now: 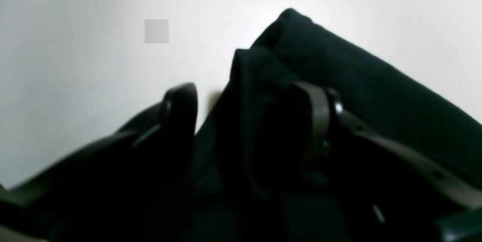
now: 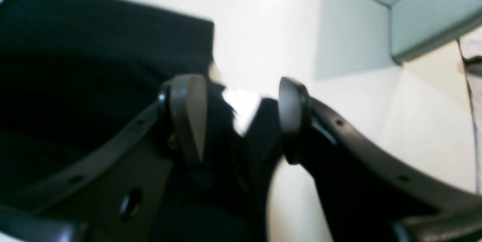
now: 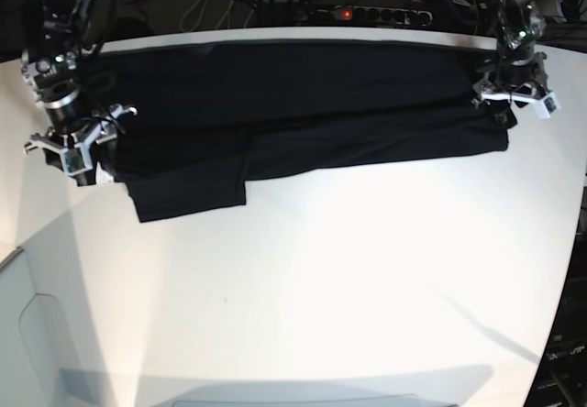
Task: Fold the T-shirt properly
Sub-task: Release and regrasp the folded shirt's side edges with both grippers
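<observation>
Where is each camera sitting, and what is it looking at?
Left wrist: sits on the left arm, looking past its left end effector at bunched T-shirt on the white table.
Right wrist: sits on the right arm, looking past its right end effector at the shirt's edge.
Base: sits above, looking down at the table, shirt and both arms.
Shared: all show the black T-shirt.

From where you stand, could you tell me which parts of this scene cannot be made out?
- The T-shirt print: no orange or purple shows in the base view; only black cloth faces up.
- The left claw in the left wrist view: dark fingers merge with dark, blurred cloth, so contact is unclear.
- The right claw in the right wrist view: motion blur smears the cloth between its fingers.
- Table near edge: cut off by the base view's frame.
</observation>
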